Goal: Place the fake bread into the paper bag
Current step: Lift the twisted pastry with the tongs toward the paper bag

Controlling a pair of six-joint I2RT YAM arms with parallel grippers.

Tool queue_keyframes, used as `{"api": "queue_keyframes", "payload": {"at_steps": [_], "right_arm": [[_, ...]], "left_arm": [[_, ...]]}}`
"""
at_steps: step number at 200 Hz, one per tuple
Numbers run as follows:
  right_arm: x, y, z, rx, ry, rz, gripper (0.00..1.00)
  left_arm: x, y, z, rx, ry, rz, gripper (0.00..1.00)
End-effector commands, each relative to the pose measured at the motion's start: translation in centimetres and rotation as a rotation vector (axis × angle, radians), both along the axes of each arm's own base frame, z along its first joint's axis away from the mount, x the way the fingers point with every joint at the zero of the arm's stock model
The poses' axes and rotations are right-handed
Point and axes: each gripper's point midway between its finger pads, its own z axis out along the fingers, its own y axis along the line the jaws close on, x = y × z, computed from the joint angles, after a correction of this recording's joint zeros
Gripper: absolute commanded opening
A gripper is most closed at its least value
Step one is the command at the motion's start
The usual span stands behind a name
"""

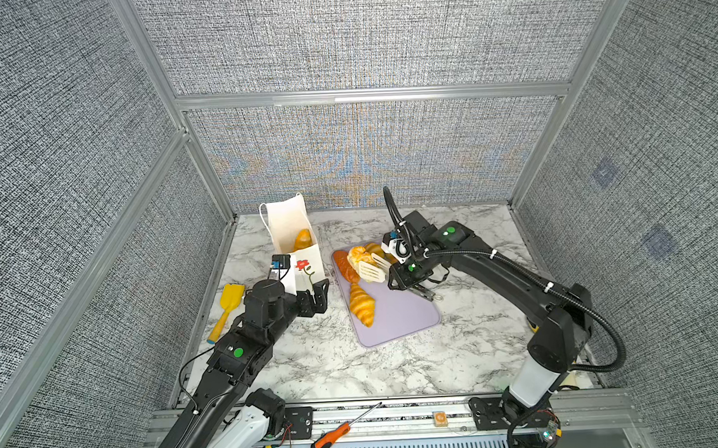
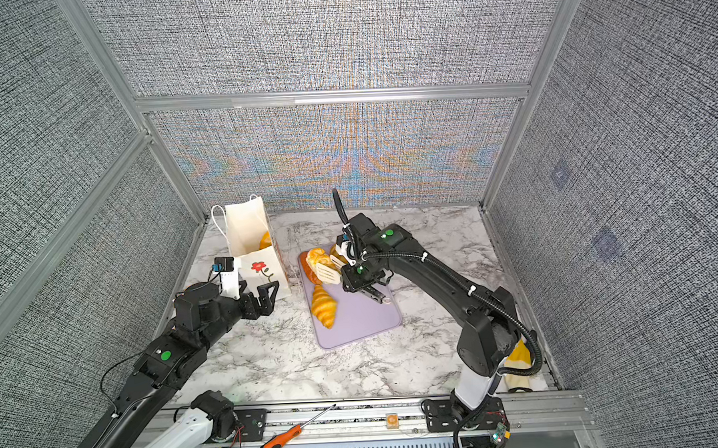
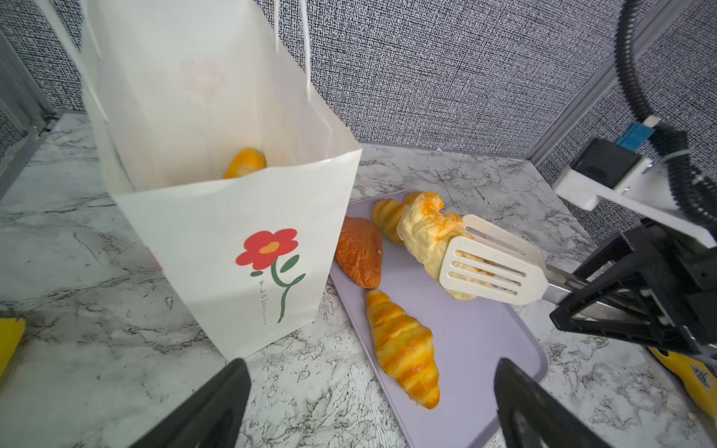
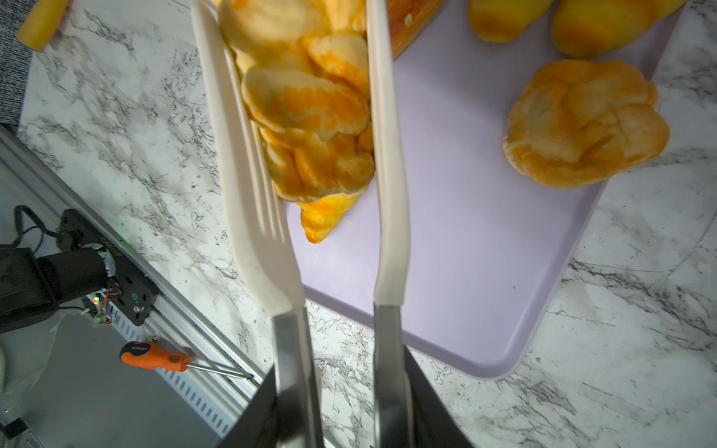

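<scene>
The white paper bag (image 1: 284, 226) (image 2: 245, 230) (image 3: 217, 232) stands open at the back left, with one golden fake bread (image 1: 303, 238) (image 3: 246, 163) inside. My right gripper (image 1: 395, 273) (image 4: 343, 388) is shut on the metal handles of white tongs (image 1: 374, 268) (image 3: 492, 271) (image 4: 388, 155). The tongs pinch a twisted pastry (image 1: 358, 255) (image 3: 423, 232) (image 4: 306, 104) above the lilac tray (image 1: 398, 315). A reddish-brown croissant (image 3: 359, 258) and a striped golden croissant (image 1: 361, 304) (image 3: 403, 345) lie on the tray, as does a knotted roll (image 4: 582, 124). My left gripper (image 1: 312, 293) (image 3: 370, 372) hangs open in front of the bag, holding nothing.
A yellow spatula (image 1: 228, 309) lies left of my left arm. An orange screwdriver (image 1: 331, 438) rests on the front rail. A yellow object (image 2: 517, 359) sits by the right arm's base. Grey fabric walls enclose the marble table on three sides.
</scene>
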Motion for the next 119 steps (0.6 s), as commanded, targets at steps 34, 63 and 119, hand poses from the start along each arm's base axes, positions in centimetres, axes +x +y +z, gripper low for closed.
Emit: {"api": "queue_keyframes", "payload": {"at_steps": [34, 63, 119], "right_arm": [[-0.3, 1.9, 3.6, 0.083, -0.058, 0.034, 0.39], [-0.6, 3.0, 5.4, 0.121, -0.083, 0.060, 0.39], [-0.8, 5.8, 8.1, 0.189, -0.130, 0.126, 0.39]], "left_arm": [[0.0, 0.9, 1.4, 0.007, -0.021, -0.011, 0.99], [0.0, 1.4, 1.9, 0.007, -0.029, -0.001, 0.99], [0.0, 2.1, 2.2, -0.001, -0.033, 0.007, 1.00]]}}
